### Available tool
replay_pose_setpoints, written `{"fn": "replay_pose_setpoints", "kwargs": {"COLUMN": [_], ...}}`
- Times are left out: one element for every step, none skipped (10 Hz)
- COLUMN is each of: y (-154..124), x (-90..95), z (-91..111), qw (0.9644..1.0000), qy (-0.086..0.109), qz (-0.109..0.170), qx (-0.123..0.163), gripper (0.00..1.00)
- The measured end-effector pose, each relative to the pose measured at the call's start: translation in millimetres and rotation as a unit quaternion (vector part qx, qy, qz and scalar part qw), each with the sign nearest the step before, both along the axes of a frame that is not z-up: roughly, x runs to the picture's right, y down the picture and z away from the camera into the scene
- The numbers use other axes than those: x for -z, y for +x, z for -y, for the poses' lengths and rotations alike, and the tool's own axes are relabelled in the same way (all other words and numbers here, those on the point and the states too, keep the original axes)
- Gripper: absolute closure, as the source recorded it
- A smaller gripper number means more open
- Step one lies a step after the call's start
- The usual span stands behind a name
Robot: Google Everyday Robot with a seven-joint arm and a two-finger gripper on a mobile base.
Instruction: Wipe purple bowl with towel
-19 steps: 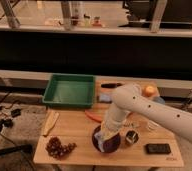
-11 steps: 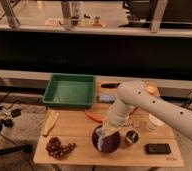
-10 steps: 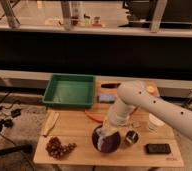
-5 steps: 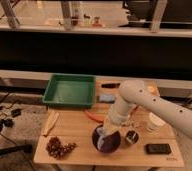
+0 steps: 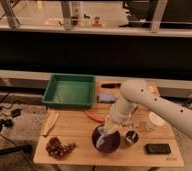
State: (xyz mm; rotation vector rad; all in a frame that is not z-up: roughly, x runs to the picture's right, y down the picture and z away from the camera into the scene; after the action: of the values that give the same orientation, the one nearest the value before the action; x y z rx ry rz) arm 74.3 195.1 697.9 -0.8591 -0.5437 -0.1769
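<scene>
As arm (image 5: 139, 97) bends down, pincer (image 5: 110, 131) over purple bowl (image 5: 100, 146); open/closed: can't tell.

Dim, warm light from overhead. Upper shelf (image 5: 114, 27) bright, band below dark. Gripper (image 5: 109, 134) low at purple bowl (image 5: 106, 144), dully lit; white arm (image 5: 139, 95) catches light.

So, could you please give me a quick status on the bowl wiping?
Gripper down at purple bowl. Pale patch inside, possibly towel. Small dark cup right beside bowl.

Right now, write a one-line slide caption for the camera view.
The robot's gripper reaches down over the purple bowl near the wooden table's front edge, green tray behind.
</scene>
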Motion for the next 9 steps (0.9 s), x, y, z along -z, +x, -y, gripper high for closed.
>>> {"fn": "replay_pose_setpoints", "kwargs": {"y": [0.4, 0.4, 0.5, 1.9, 3.8, 4.2, 3.4, 2.9, 2.5], "x": [-0.4, -0.9, -1.5, -2.3, -2.6, -3.0, -3.1, -3.1, -3.2], "z": [-0.1, 0.5, 0.8, 0.7, 0.2, -0.5, -0.3, -0.2, -0.2], "qw": [1.0000, 1.0000, 1.0000, 1.0000, 0.9999, 0.9999, 0.9999, 0.9999, 0.9999], "qy": [-0.001, -0.001, -0.002, -0.005, -0.009, -0.011, -0.011, -0.011, -0.011], "qz": [0.000, 0.000, 0.001, 0.000, -0.001, -0.001, 0.000, 0.000, 0.000], "qx": [0.000, -0.002, -0.003, -0.004, -0.005, -0.006, -0.005, -0.005, -0.005], "gripper": [0.86, 0.86, 0.86, 0.86, 0.86, 0.86, 0.83, 0.77, 0.67]}}
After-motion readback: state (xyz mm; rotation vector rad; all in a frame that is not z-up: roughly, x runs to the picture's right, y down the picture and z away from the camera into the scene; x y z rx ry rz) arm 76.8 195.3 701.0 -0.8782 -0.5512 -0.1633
